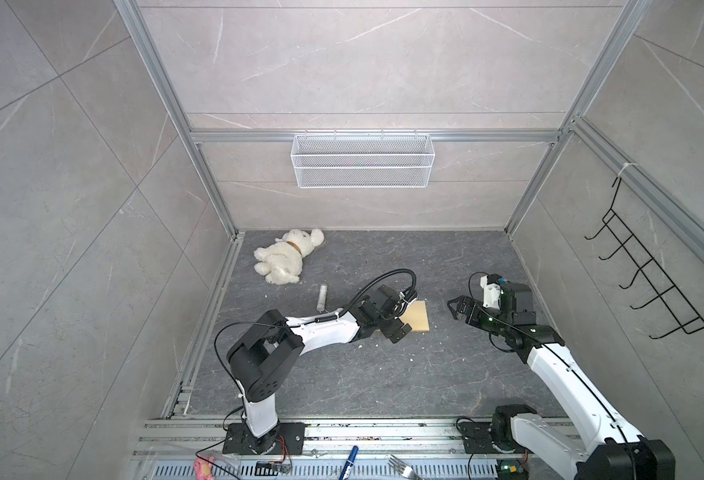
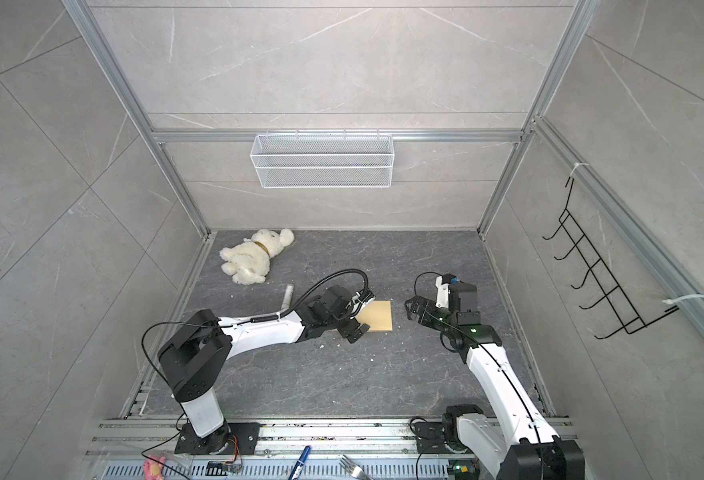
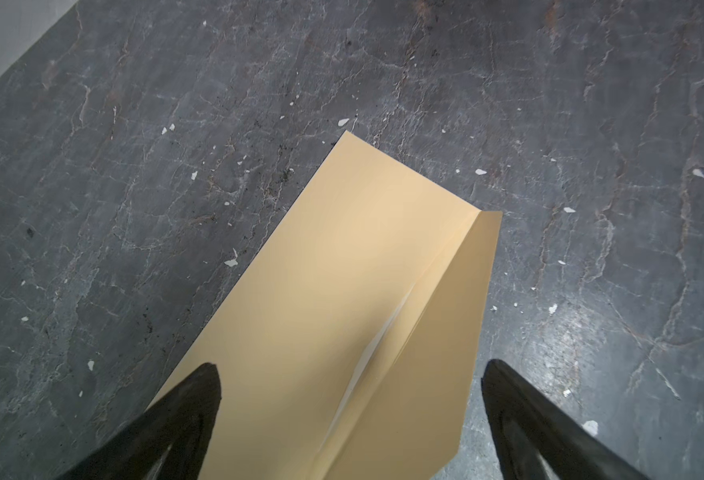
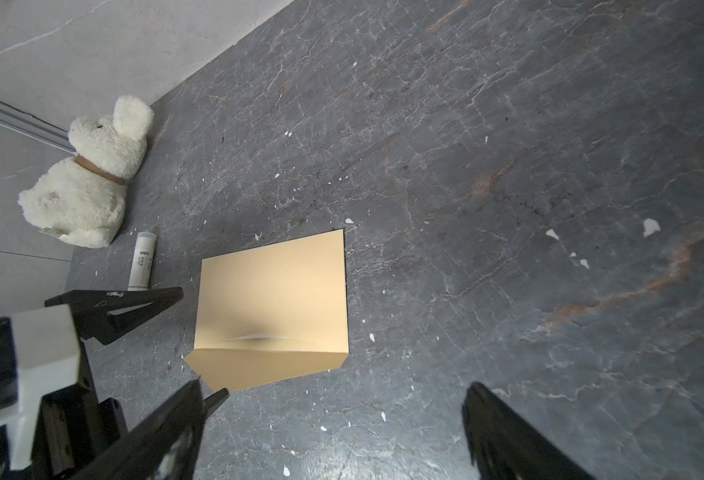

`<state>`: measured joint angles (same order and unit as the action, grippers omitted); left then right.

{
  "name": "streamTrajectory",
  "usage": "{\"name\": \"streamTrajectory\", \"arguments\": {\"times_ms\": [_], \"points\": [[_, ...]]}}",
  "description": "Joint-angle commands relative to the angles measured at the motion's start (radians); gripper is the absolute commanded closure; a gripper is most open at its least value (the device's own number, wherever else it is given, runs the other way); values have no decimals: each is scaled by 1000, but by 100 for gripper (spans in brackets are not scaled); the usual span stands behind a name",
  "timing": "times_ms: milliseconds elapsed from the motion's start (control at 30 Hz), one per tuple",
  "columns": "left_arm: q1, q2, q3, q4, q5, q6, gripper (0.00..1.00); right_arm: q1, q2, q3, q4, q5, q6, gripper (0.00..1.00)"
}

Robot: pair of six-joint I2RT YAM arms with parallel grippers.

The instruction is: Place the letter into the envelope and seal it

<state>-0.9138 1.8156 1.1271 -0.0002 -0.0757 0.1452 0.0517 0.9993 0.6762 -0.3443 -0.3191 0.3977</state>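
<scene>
The envelope (image 4: pixel 271 307) lies on the dark veined tabletop (image 1: pixel 342 374), with grey tiled walls (image 1: pixel 362 62) around. The left gripper (image 3: pixel 352 363) and the right gripper (image 4: pixel 332 385) stand wide, empty.

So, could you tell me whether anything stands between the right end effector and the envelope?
Nothing visible does: only bare table separates the open right end effector from the envelope. The left end effector, also open, is over its opposite end.

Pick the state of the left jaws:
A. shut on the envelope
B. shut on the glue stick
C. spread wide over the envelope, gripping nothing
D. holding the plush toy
C: in the left wrist view the left gripper has its jaws wide apart, with the envelope lying loose beneath them.
</scene>
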Motion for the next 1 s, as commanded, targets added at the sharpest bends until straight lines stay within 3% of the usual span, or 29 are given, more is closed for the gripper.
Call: {"name": "streamTrajectory", "arguments": {"times_ms": [0,967], "points": [[1,20,43,-15,-32,-40,0,-4,-6,-16,7,-17,-24,3],[-10,87,-23,-58,-18,-97,0,-4,19,-9,2,-35,-41,3]]}}
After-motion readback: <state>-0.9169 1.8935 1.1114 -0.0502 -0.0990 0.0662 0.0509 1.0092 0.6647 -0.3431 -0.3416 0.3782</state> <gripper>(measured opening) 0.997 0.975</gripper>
